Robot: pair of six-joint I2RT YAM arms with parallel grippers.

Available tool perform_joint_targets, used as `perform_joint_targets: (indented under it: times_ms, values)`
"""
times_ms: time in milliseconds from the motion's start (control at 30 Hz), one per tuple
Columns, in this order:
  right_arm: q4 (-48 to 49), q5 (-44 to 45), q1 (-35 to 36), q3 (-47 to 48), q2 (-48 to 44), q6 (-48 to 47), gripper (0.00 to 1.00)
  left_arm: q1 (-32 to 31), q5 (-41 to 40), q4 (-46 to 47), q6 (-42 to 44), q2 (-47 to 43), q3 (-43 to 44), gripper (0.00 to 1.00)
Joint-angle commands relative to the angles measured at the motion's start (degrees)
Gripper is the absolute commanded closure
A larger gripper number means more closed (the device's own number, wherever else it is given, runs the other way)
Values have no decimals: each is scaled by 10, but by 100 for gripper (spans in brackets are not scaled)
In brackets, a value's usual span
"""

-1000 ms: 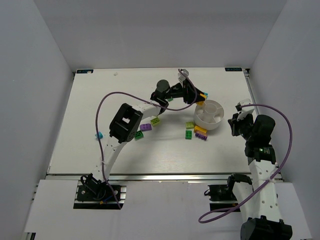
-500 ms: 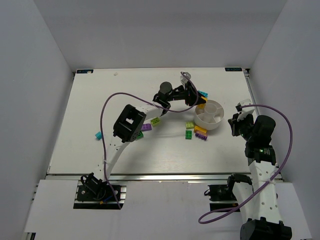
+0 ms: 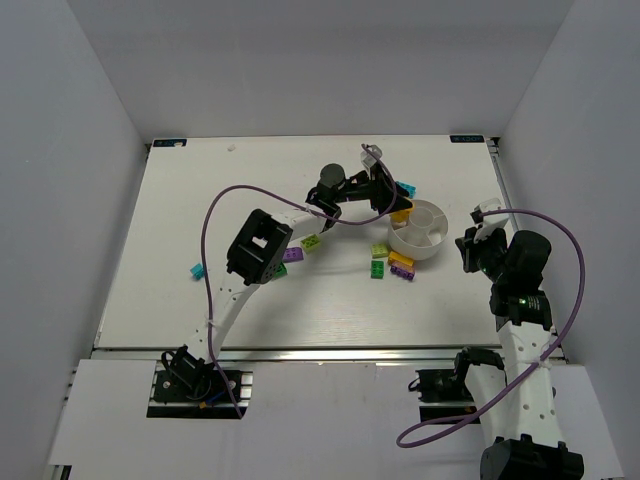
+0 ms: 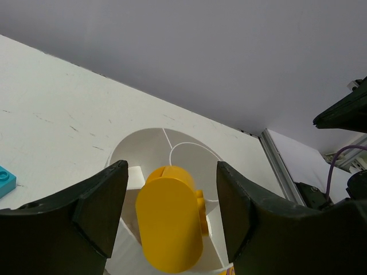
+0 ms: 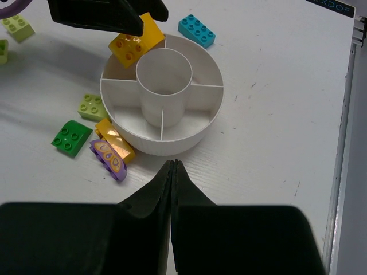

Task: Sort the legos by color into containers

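The left gripper (image 4: 172,166) has its jaws released either side of the orange lego (image 4: 169,229), whose lower end shows whole in front of the bowl (image 4: 137,150); the right gripper (image 5: 172,166) has its jaws clenched, empty.

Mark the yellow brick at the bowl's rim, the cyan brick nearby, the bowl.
yellow brick (image 5: 136,41), right wrist view, visible face.
cyan brick (image 5: 196,30), right wrist view, top.
bowl (image 5: 172,146), right wrist view, outer wall.
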Motion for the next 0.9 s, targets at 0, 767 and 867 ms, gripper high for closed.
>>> perform_joint_targets:
  times_ms: [0,767,867]
  values:
    - [13,-15,-5,2,-4,-10,100,-3,-8,-8,6,-39,24,27]
    - [13,-19,-10,1,-7,-11,100,2,-50,-140,126,-118,-58,32]
    - [13,-19,-11,1,-8,-11,100,2,-45,-161,140,-111,-48,32]
